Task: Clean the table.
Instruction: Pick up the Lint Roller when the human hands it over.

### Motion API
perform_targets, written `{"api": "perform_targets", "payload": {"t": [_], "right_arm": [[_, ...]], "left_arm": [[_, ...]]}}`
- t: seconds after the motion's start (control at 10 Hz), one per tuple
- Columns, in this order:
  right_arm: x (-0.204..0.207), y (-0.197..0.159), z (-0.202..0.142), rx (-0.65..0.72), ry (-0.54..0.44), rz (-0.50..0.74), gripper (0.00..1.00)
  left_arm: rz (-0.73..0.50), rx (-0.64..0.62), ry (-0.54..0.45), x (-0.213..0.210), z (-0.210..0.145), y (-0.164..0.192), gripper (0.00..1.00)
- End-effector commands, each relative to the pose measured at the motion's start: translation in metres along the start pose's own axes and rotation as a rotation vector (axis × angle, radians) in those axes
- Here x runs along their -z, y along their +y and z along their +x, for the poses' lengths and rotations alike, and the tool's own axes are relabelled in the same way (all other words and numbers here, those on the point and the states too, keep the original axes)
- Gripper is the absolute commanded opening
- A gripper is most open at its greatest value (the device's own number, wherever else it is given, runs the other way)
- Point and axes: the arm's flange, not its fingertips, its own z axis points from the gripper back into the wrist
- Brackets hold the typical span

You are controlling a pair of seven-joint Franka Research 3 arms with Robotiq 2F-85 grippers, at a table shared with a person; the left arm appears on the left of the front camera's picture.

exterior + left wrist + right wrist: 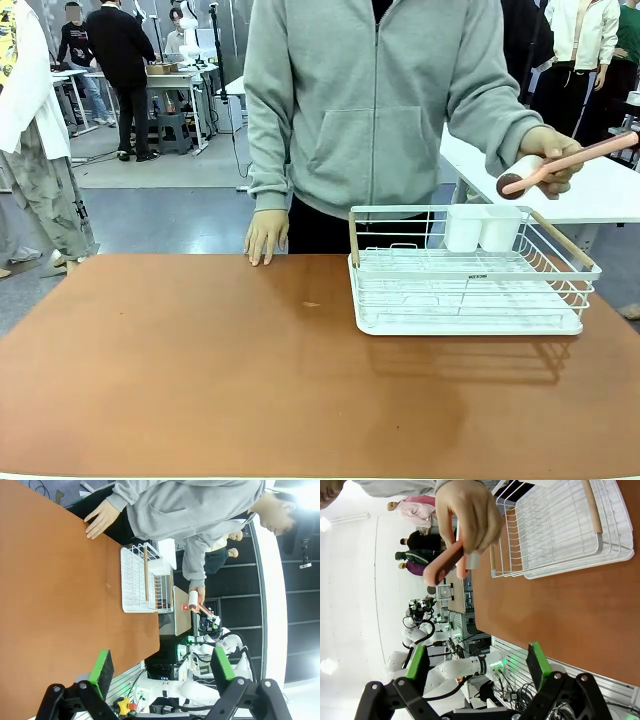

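While one hand (266,236) rests on the table (200,380), one rack (470,300) holds two cups (464,228)

- The worktop (200,380) is finished smooth and matt.
- The dish rack (460,300) is formed of white coated wire and fitted with wooden handles (562,240).
- The sweatshirt (350,100) is made of soft grey cloth.

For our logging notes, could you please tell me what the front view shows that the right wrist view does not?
Front adds the person's free hand resting at the far edge of the table. Right wrist adds the open right claw, green pads. Both share the other hand holding the pink-handled roller, the white dish rack, the table.
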Motion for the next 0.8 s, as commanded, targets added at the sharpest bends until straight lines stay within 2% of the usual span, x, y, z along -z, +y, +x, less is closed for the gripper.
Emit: {"api": "perform_targets", "payload": {"t": [0.0, 0.1, 0.2, 0.5, 0.7], "right_arm": [[-0.001, 0.005, -0.003, 0.001, -0.002, 0.006, 1.0], [0.0, 0.0, 0.0, 0.0, 0.0, 0.0, 1.0], [0.006, 0.013, -0.004, 0.016, -0.036, -0.032, 1.0], [0.024, 0.061, -0.012, 0.214, -0.16, -0.115, 1.0], [0.043, 0.087, -0.012, 0.281, -0.232, -0.146, 1.0]], "left_arm": [[-0.003, 0.004, -0.004, -0.002, -0.001, -0.001, 1.0], [-0.003, 0.004, -0.004, -0.002, -0.001, -0.001, 1.0], [-0.003, 0.004, -0.004, -0.002, -0.001, -0.001, 1.0], [-0.003, 0.004, -0.004, -0.002, -0.001, -0.001, 1.0], [-0.003, 0.004, -0.004, -0.002, -0.001, -0.001, 1.0]]}}
